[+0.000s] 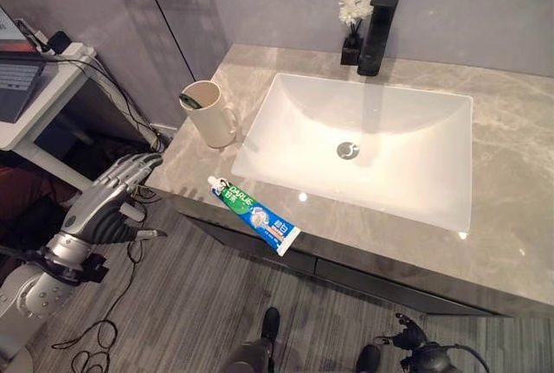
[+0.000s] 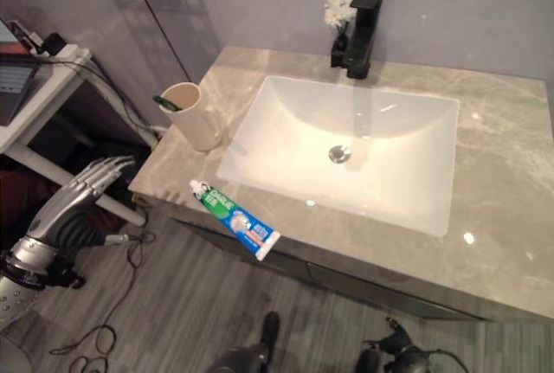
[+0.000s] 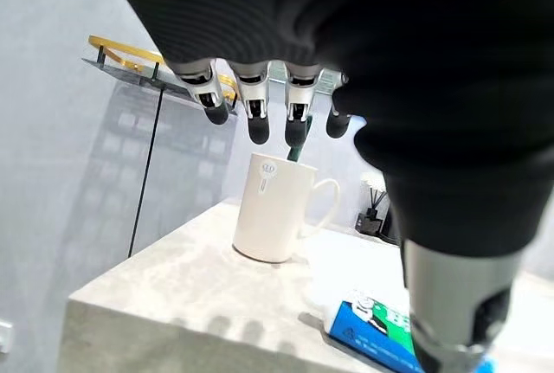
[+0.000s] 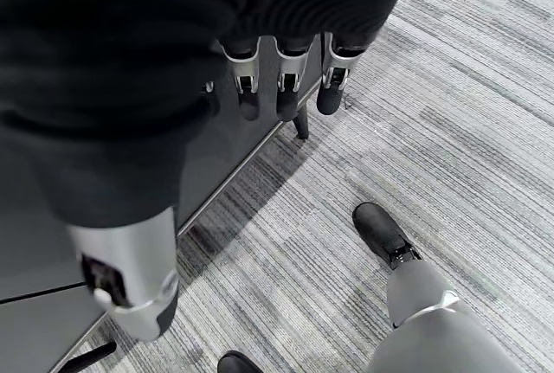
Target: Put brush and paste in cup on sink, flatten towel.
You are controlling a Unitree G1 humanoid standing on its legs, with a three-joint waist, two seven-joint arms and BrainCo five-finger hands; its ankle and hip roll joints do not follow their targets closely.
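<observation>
Brush part looks done: you've got a dark green toothbrush point(image 1: 190, 100) standing in the cream ceramic mug w/ handle point(image 1: 208, 114) on the grey marble surface point(image 1: 511, 183), just left of the white rectangular basin point(image 1: 363, 144). Still to do: the blue-and-green toothpaste tube point(image 1: 254, 215) lies flat near the surface's front edge, apart from the mug, and I can't spot a towel, so can't judge that step. Your left hand point(image 1: 115, 189) hangs off the surface's left corner, fingers point(image 3: 257, 105) relaxed and straight, holding nothing; right hand point(image 4: 130, 157) is down by the cabinet front, fingers loose, empty too.
</observation>
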